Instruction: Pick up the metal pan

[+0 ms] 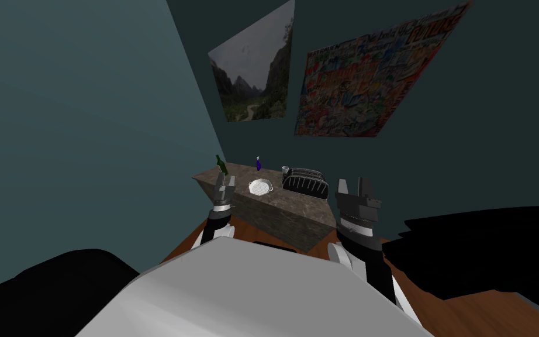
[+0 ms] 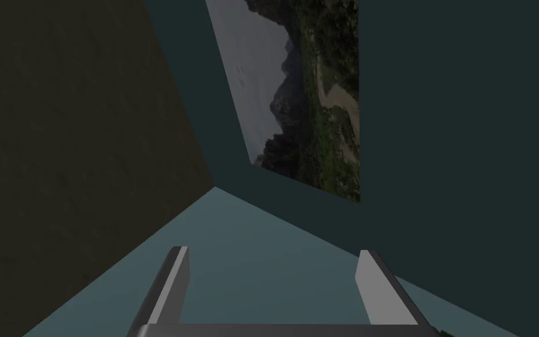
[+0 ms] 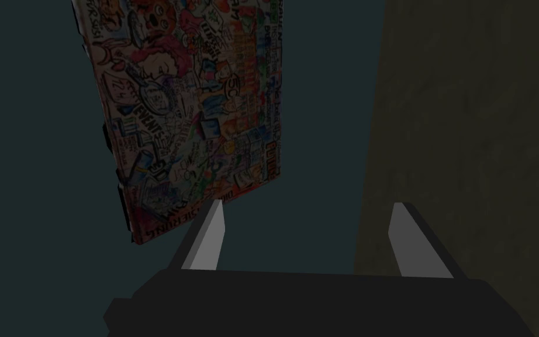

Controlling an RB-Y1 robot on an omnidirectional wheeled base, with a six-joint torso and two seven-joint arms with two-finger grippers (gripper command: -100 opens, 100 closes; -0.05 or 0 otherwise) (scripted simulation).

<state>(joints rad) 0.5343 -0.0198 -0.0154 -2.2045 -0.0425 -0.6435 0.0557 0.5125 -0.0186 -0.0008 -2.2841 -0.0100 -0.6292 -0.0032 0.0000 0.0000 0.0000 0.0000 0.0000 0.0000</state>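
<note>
A small round white pan [image 1: 260, 186] with short side handles sits on a brown stone-patterned counter [image 1: 286, 205] in the head view. My left gripper [image 1: 224, 186] is raised just left of the pan, over the counter's left end, pointing upward. Its fingers [image 2: 172, 286] stand open with nothing between them. My right gripper [image 1: 353, 188] is raised to the right of the counter, past the toaster. Its fingers [image 3: 207, 237] are also apart and empty.
On the counter stand a green bottle [image 1: 221, 164] at the back left, a small blue bottle [image 1: 258, 164], a glass [image 1: 285, 171] and a black toaster [image 1: 306, 182] right of the pan. Dark teal walls meet in a corner behind. The floor is brown.
</note>
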